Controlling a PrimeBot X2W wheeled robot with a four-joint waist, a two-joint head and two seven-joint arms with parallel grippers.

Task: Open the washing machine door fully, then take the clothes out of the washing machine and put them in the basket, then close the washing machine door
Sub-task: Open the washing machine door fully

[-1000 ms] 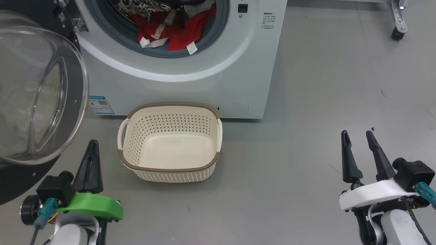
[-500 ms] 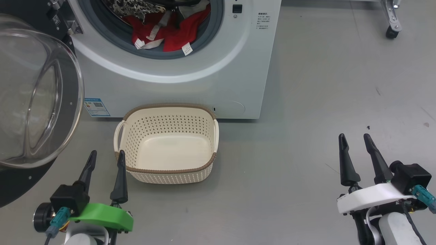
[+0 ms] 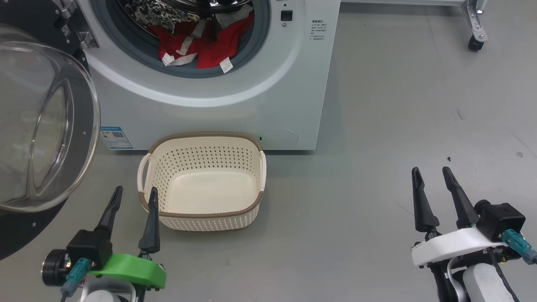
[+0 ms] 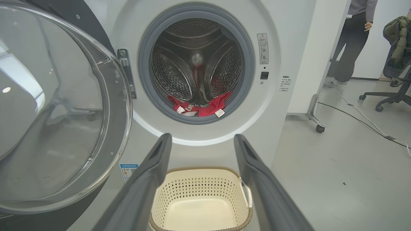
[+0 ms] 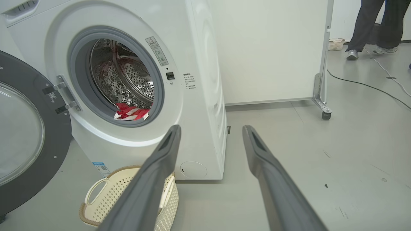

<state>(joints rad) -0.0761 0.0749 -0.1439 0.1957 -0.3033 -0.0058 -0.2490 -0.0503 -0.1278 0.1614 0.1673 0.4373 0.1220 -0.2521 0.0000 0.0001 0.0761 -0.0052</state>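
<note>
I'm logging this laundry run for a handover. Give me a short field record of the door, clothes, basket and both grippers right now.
washing machine door: open, swung out left of the washing machine
clothes: red, lying at the mouth of the drum
basket: empty, on the floor before the machine
left gripper: open, empty, by the basket's left near corner
right gripper: open, empty, over the floor, right of the basket

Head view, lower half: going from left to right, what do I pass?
washing machine door, swung open → left gripper, open → basket, empty → right gripper, open
</note>
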